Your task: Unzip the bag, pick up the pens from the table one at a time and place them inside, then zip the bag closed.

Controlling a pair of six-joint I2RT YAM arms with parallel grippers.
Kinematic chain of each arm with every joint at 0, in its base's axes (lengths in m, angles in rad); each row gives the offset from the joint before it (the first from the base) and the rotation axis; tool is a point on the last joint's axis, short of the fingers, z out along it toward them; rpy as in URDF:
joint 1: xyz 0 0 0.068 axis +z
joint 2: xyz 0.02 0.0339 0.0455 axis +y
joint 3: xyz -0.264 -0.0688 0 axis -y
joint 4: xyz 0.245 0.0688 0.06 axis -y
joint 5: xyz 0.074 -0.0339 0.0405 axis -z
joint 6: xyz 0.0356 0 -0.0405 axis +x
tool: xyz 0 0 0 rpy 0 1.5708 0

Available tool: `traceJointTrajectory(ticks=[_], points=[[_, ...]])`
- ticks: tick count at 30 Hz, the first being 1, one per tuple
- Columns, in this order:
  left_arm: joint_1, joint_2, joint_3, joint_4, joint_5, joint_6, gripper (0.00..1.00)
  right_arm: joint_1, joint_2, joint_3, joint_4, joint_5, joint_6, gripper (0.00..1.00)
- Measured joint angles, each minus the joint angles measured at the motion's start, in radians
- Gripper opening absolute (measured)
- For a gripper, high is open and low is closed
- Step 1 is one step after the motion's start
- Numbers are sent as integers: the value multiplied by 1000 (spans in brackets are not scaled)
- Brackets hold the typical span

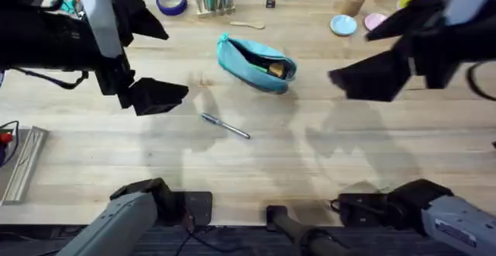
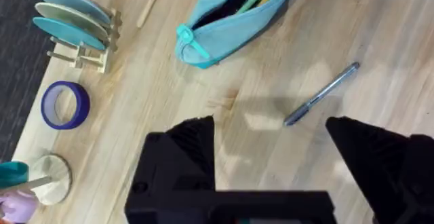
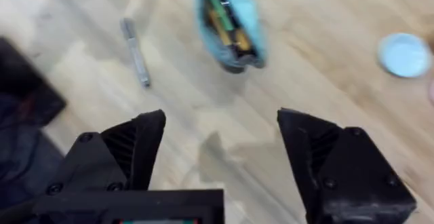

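Overhead: pale plank table [image 1: 372, 171], silver pen [image 1: 225, 126] beside unzipped bag [image 1: 256, 64] (both pincers apart).

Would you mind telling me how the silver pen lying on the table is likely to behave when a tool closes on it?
The silver pen looks slim, round and metallic, so it may roll on the table or slip. It lies flat, leaving little to grip under.
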Motion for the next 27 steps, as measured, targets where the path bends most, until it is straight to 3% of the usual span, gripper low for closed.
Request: traceJointTrajectory(ticks=[11,17,27], points=[[0,0,0,0,0,0,993,269,212,0,27,-61,33,997],[0,0,0,-5,0,0,993,320,305,-24,53,-40,67,996],[0,0,0,-8,0,0,993,403,313,-140,194,-33,169,997]])
